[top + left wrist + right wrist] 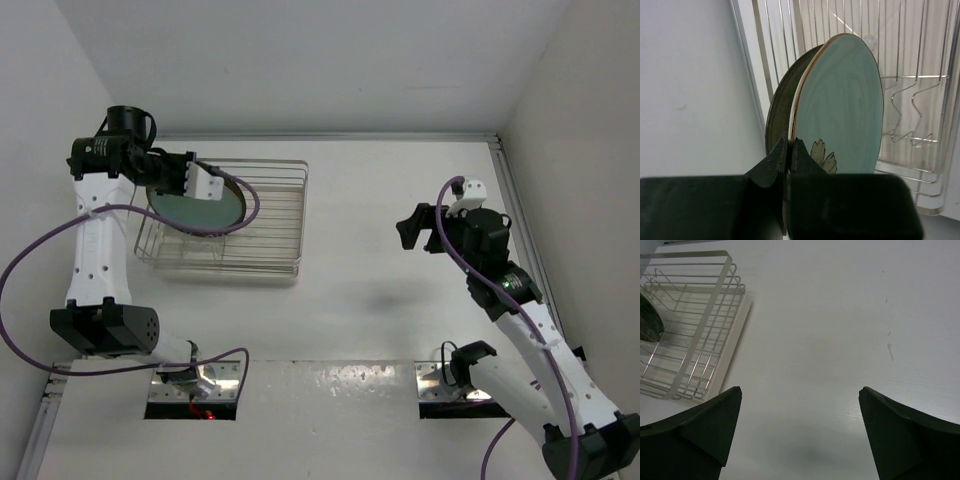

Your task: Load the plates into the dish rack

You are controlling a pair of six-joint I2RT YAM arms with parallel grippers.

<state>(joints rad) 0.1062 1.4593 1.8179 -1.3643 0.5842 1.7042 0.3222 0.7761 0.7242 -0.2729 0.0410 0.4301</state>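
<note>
My left gripper (214, 187) is shut on the rim of a pale mint-green plate (192, 211) with a flower mark and holds it on edge over the left end of the silvery wire dish rack (275, 215). In the left wrist view the jaws (790, 150) pinch the mint plate (845, 100), and a dark plate (781, 107) stands close behind it on its left. The dark plate's edge also shows in the right wrist view (647, 322), inside the rack (700, 315). My right gripper (410, 228) is open and empty above bare table (800, 405). The second mint plate is out of view.
White walls close in the table at the left, back and right. The rack (910, 100) has upright wire dividers to the right of the held plate. Two metal mounting plates (195, 385) lie at the near edge by the arm bases.
</note>
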